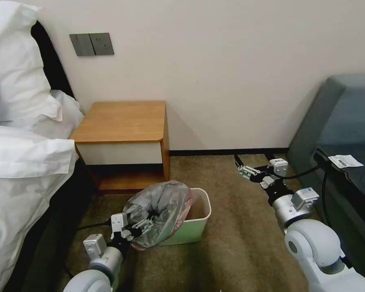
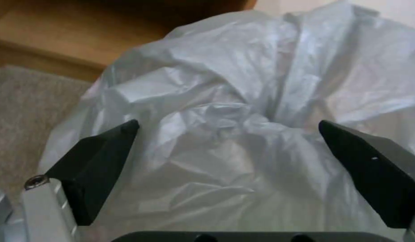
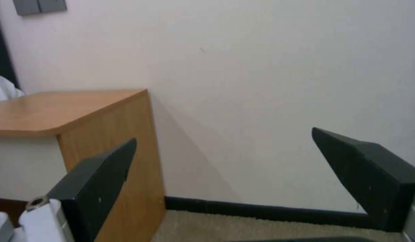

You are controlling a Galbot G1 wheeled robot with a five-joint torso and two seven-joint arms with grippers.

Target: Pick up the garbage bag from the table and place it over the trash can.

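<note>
Your left gripper [image 1: 144,225] sits at the garbage bag [image 1: 162,207], jaws spread apart; the bag drapes the trash can [image 1: 196,225], hiding its nine-o'clock half. Your right gripper [image 1: 242,168] hangs idle, jaws open.

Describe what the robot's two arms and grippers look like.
Both arms are glossy white rounded shells with silver-grey metal wrist sections and small white-and-grey box modules. The left gripper and right gripper have silver frames carrying black wedge-shaped jaws, with a screw at one jaw base. Black cables run along each wrist.
</note>
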